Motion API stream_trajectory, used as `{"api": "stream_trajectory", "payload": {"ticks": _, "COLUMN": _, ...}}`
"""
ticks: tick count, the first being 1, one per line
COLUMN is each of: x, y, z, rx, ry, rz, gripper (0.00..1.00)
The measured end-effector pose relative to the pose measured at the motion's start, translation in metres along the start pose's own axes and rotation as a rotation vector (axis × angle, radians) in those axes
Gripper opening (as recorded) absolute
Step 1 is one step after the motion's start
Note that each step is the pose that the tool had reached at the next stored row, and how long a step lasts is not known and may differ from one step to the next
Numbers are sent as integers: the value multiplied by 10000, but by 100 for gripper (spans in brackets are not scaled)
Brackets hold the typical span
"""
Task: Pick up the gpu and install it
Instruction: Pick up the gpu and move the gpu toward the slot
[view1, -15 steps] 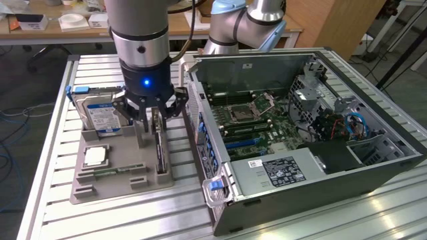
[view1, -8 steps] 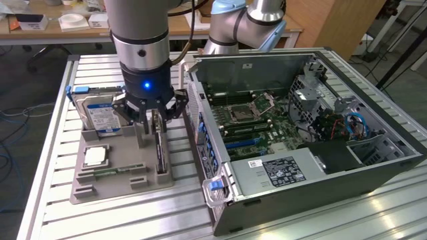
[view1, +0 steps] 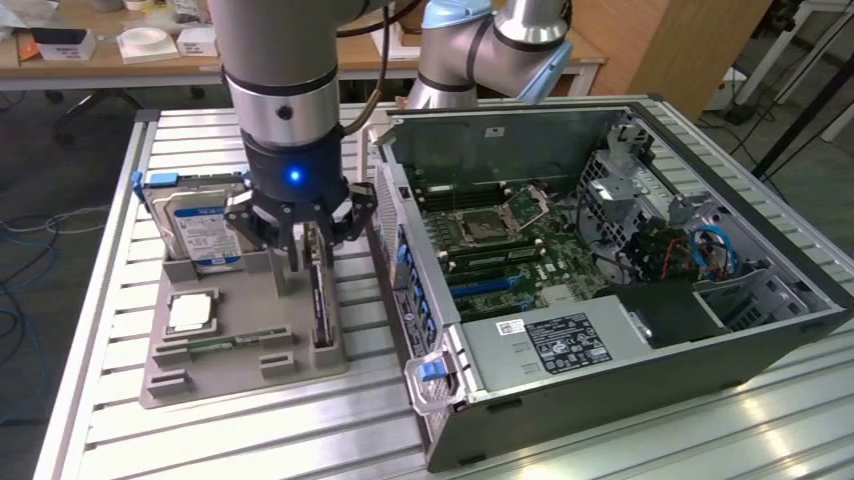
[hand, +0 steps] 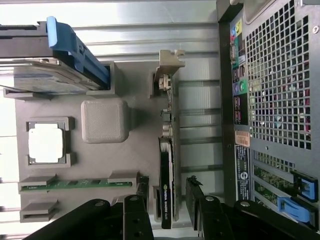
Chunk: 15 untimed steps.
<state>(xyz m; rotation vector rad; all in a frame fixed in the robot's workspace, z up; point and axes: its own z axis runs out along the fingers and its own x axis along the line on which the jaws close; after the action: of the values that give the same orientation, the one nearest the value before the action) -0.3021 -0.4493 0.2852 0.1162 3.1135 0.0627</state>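
Your pincer (hand: 167, 192) is spread, a finger on each side of the gpu (hand: 167, 167), which stands on edge in the grey tray (hand: 137, 85) on the surface (view1: 240, 440); the open computer case (view1: 627, 250) sits just beside it.
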Motion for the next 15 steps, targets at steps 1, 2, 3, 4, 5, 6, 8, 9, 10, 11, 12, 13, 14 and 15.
{"api": "stream_trajectory", "payload": {"ticks": 1, "x": 1, "y": -2, "z": 18, "rx": -2, "ry": -1, "rz": 1, "gripper": 43}}
{"api": "stream_trajectory", "payload": {"ticks": 2, "x": 2, "y": -3, "z": 36, "rx": -1, "ry": -1, "rz": 2, "gripper": 43}}
{"api": "stream_trajectory", "payload": {"ticks": 3, "x": 2, "y": -3, "z": 55, "rx": -1, "ry": 0, "rz": 2, "gripper": 43}}
{"api": "stream_trajectory", "payload": {"ticks": 4, "x": 2, "y": -4, "z": 73, "rx": -2, "ry": -1, "rz": 2, "gripper": 43}}
{"api": "stream_trajectory", "payload": {"ticks": 5, "x": 3, "y": -5, "z": 90, "rx": 0, "ry": 0, "rz": 2, "gripper": 43}}
{"api": "stream_trajectory", "payload": {"ticks": 6, "x": 3, "y": -6, "z": 109, "rx": 0, "ry": 0, "rz": 2, "gripper": 43}}
{"api": "stream_trajectory", "payload": {"ticks": 8, "x": 4, "y": -7, "z": 146, "rx": -1, "ry": 0, "rz": -2, "gripper": 43}}
{"api": "stream_trajectory", "payload": {"ticks": 9, "x": 5, "y": -8, "z": 164, "rx": 0, "ry": 0, "rz": -9, "gripper": 43}}
{"api": "stream_trajectory", "payload": {"ticks": 10, "x": 5, "y": -9, "z": 182, "rx": 0, "ry": 1, "rz": -17, "gripper": 43}}
{"api": "stream_trajectory", "payload": {"ticks": 11, "x": 5, "y": -10, "z": 200, "rx": -1, "ry": 0, "rz": -26, "gripper": 43}}
{"api": "stream_trajectory", "payload": {"ticks": 12, "x": 6, "y": -10, "z": 218, "rx": -1, "ry": 1, "rz": -36, "gripper": 43}}
{"api": "stream_trajectory", "payload": {"ticks": 13, "x": 4, "y": -11, "z": 236, "rx": -2, "ry": 1, "rz": -49, "gripper": 43}}
{"api": "stream_trajectory", "payload": {"ticks": 14, "x": -4, "y": -12, "z": 255, "rx": -2, "ry": 3, "rz": -61, "gripper": 43}}
{"api": "stream_trajectory", "payload": {"ticks": 15, "x": -17, "y": -11, "z": 274, "rx": -2, "ry": 5, "rz": -71, "gripper": 43}}
